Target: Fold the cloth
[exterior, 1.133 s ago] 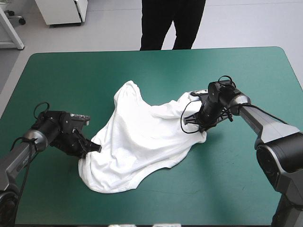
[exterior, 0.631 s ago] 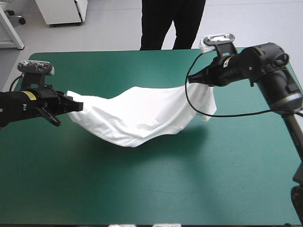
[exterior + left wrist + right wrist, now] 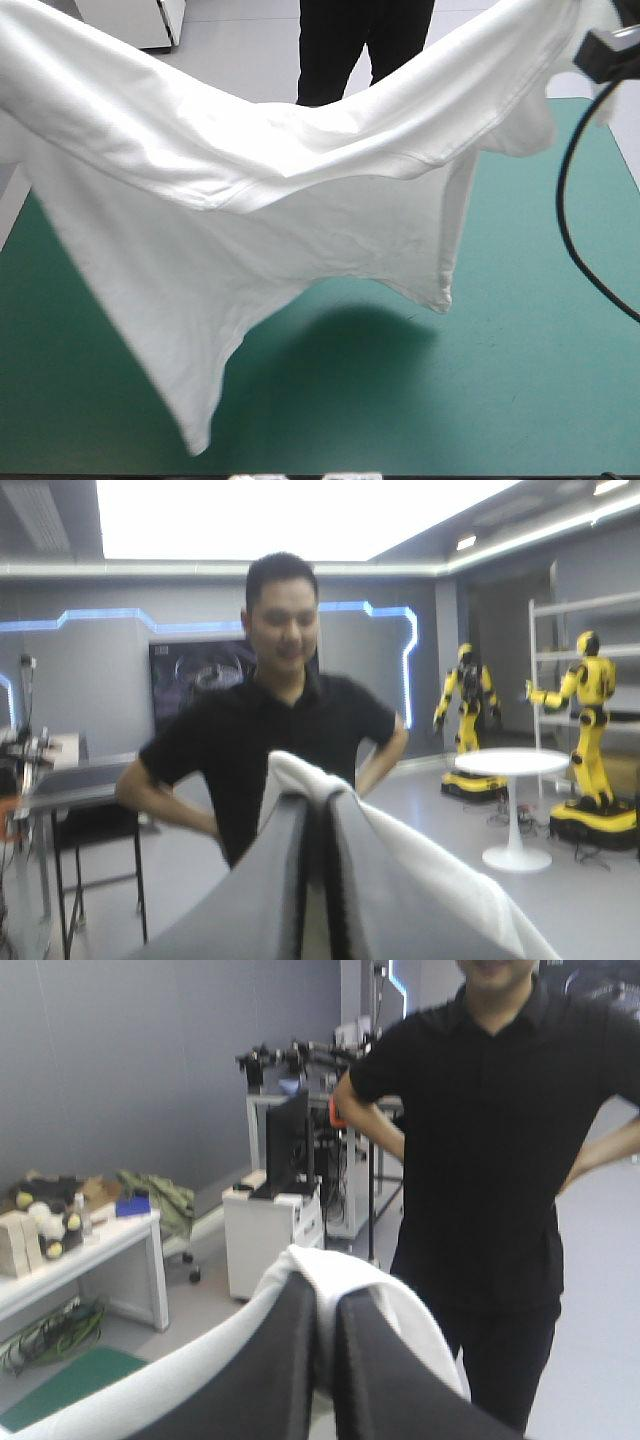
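The white T-shirt (image 3: 280, 200) hangs high over the teal-green table (image 3: 520, 380), stretched wide between my two arms. Its top edge sags in the middle, and a sleeve and the hem dangle toward the table without touching it. In the left wrist view my left gripper (image 3: 320, 815) is shut on the T-shirt (image 3: 430, 870), a fold of cloth draped over its tips. The right wrist view shows my right gripper (image 3: 327, 1305) likewise shut on the T-shirt (image 3: 385, 1295). In the high view the cloth and the picture's corners hide my left gripper and most of the right one.
The shirt's shadow (image 3: 340, 350) falls on the middle of the teal-green cover. The right arm's black cable (image 3: 570, 220) hangs down over the table's right side.
Earlier the shirt lay crumpled on the table with a gripper at each side. Both arms then lifted it, drew apart and kept rising; now it hangs high and spread.
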Action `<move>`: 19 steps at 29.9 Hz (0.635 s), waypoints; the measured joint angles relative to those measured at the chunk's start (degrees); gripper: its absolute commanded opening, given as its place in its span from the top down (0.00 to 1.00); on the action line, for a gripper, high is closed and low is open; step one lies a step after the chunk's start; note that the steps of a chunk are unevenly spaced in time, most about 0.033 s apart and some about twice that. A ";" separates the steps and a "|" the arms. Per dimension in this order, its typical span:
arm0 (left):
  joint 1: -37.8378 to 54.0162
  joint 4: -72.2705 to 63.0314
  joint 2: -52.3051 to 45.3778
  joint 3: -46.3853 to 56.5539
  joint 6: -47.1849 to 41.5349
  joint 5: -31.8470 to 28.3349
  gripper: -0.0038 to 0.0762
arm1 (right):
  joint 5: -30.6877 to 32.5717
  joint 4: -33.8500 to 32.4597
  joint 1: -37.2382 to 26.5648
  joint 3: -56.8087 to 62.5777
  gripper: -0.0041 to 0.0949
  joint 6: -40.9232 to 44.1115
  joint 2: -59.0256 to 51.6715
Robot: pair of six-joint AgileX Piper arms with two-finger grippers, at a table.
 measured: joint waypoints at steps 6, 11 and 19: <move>0.00 -5.29 -0.43 -7.37 1.98 -1.48 0.96 | -0.28 1.36 0.00 -7.21 0.98 0.00 -1.28; 0.00 -8.37 -0.65 -8.94 2.42 -0.42 0.96 | -1.17 3.00 0.00 -7.82 0.98 0.00 -4.49; 0.00 -10.32 -0.86 -8.08 2.45 6.25 0.96 | -0.71 3.21 0.00 -4.48 0.98 0.00 -9.44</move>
